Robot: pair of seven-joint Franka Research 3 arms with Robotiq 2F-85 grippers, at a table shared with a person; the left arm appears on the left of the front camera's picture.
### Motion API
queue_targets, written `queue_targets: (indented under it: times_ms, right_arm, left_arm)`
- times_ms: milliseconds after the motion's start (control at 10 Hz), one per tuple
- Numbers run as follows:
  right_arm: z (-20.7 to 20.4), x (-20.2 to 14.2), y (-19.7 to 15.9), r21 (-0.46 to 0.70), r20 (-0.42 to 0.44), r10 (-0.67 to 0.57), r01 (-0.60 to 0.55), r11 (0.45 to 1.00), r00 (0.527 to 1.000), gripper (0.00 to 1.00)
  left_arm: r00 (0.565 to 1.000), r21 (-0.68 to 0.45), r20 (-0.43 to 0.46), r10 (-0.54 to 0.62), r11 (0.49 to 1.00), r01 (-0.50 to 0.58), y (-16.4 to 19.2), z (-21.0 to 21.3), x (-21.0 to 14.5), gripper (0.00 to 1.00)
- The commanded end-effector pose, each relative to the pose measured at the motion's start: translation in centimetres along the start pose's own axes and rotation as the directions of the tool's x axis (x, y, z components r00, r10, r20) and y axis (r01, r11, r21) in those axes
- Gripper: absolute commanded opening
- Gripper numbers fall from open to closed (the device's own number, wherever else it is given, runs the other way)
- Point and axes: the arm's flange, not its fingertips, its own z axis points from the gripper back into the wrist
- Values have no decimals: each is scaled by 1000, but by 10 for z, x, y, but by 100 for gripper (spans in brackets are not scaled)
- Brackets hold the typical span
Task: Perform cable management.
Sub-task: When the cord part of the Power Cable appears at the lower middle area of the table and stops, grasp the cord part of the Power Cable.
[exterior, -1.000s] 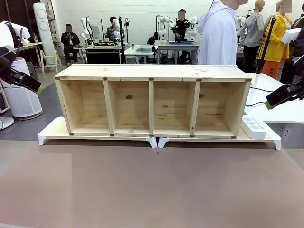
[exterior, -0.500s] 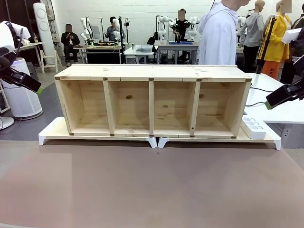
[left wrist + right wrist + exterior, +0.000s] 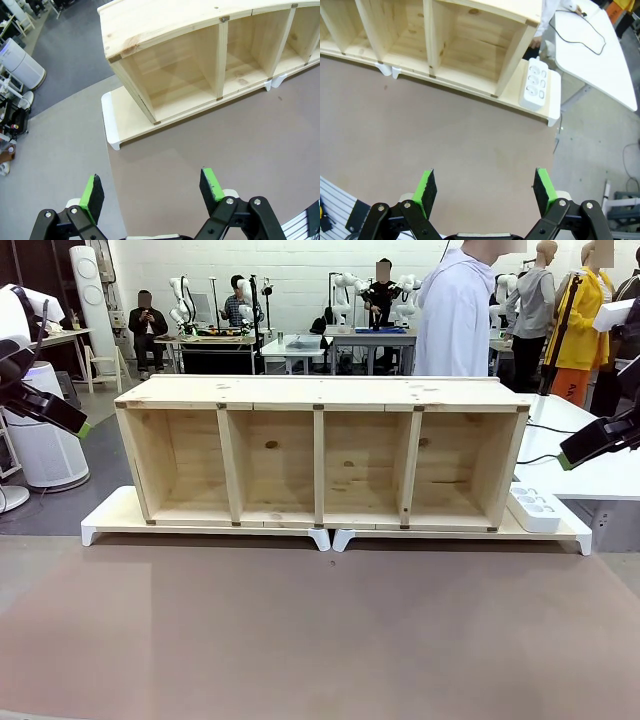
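Thin black cable (image 3: 535, 458) curves across white table (image 3: 600, 478); left tool (image 3: 150, 182) and right tool (image 3: 485, 180) gape empty.

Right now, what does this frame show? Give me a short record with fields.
Shelf: wooden shelf with four compartments, standing on a low base
Power strip: white power strip on the base's right end, beside the shelf
Cable: thin black cable lying on the white side table, touched by neither gripper
Left gripper: left gripper open, holding nothing, off the shelf's left end
Right gripper: right gripper open, holding nothing, near the power strip
Person: person standing behind the shelf
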Motion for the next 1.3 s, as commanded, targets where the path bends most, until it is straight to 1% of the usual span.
queue_targets:
  times_ms: [0, 1200]
  right_arm:
    - [-2, 2, 0, 1, 3, 9, -9, 1000, 1000, 100]
    - [-2, 2, 0, 1, 3, 9, -9, 1000, 1000, 100]
  left_arm:
    - [1000, 8, 8, -4, 1000, 4, -1, -1, 2, 100]
    - [1000, 8, 8, -4, 1000, 4, -1, -1, 2, 100]
